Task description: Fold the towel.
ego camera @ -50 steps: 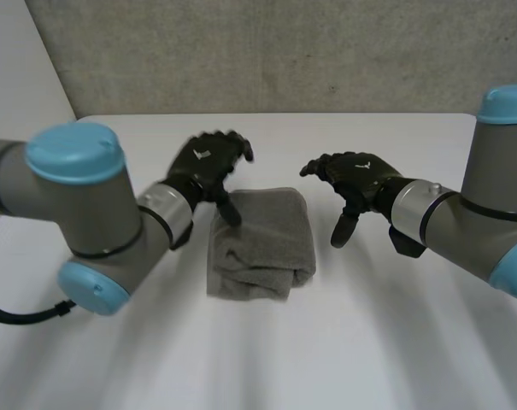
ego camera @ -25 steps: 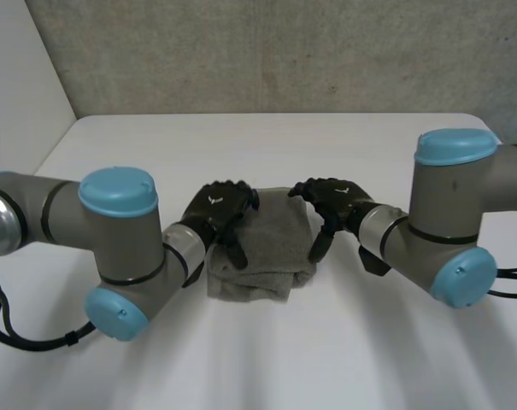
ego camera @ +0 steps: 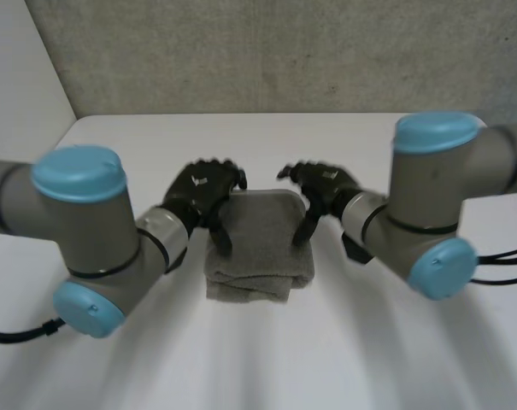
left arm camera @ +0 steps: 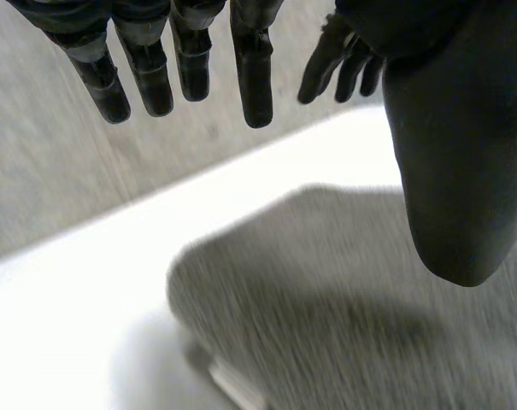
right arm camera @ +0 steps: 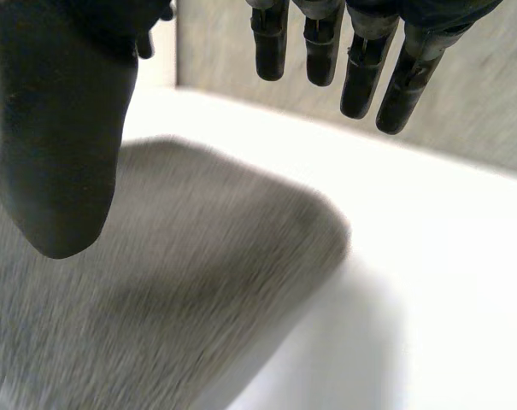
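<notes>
Folded towel [ego camera: 258,243] lying mid-counter [ego camera: 369,350], well clear of its edges. The left robot hand [ego camera: 202,190] and right robot hand [ego camera: 325,190] flank its far corners, fingers spread and gripping nothing. Risk: a thumb snagging the top layer would likely drag the fold open.

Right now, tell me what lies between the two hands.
The folded grey towel lies between the left hand and the right hand, on the white table; the head view shows it, one hand at each side edge.
</notes>
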Robot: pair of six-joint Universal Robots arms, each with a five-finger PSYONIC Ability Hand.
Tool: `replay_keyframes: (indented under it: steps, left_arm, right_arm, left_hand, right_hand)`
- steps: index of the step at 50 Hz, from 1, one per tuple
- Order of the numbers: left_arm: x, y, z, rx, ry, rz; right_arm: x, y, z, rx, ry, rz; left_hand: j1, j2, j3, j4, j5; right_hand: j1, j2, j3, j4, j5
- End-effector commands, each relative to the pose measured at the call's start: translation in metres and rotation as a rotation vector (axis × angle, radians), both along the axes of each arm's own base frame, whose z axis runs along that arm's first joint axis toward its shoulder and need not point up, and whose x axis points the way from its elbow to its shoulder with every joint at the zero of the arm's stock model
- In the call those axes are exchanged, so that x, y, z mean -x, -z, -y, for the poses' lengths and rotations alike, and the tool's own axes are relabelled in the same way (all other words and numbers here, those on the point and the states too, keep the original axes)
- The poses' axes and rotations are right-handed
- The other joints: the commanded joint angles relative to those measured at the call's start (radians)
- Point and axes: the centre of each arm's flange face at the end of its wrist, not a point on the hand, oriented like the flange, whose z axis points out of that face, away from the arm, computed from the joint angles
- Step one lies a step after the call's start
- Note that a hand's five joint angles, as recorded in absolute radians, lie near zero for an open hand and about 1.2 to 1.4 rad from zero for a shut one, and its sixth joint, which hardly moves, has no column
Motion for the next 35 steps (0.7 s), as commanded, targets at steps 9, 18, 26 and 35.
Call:
replay_keyframes:
  steps: [9,18,26,35]
  left_arm:
    - [-0.036,-0.101,-0.004,0.171,-0.172,-0.083]
    - [-0.053,-0.108,-0.003,0.145,-0.282,-0.054]
    - [-0.056,-0.105,-0.007,0.106,-0.287,-0.035]
    - [-0.058,-0.111,-0.010,0.109,-0.291,-0.051]
  right_arm:
    - [0.082,-0.101,0.001,0.250,0.380,0.043]
    - [0.101,-0.109,0.000,0.303,0.420,-0.017]
    - [0.103,-0.111,-0.004,0.309,0.421,-0.024]
    - [0.103,-0.112,-0.006,0.347,0.413,-0.033]
  left_hand:
    - [-0.071,-0.062,-0.061,-0.066,-0.045]
    - [-0.071,-0.062,-0.061,-0.066,-0.045]
    - [-0.071,-0.062,-0.061,-0.066,-0.045]
    - [-0.071,-0.062,-0.061,-0.066,-0.045]
  right_hand:
    - [-0.049,-0.071,-0.057,-0.076,-0.059]
    - [-0.049,-0.071,-0.057,-0.076,-0.059]
    - [-0.049,-0.071,-0.057,-0.076,-0.059]
    - [-0.049,-0.071,-0.057,-0.076,-0.059]
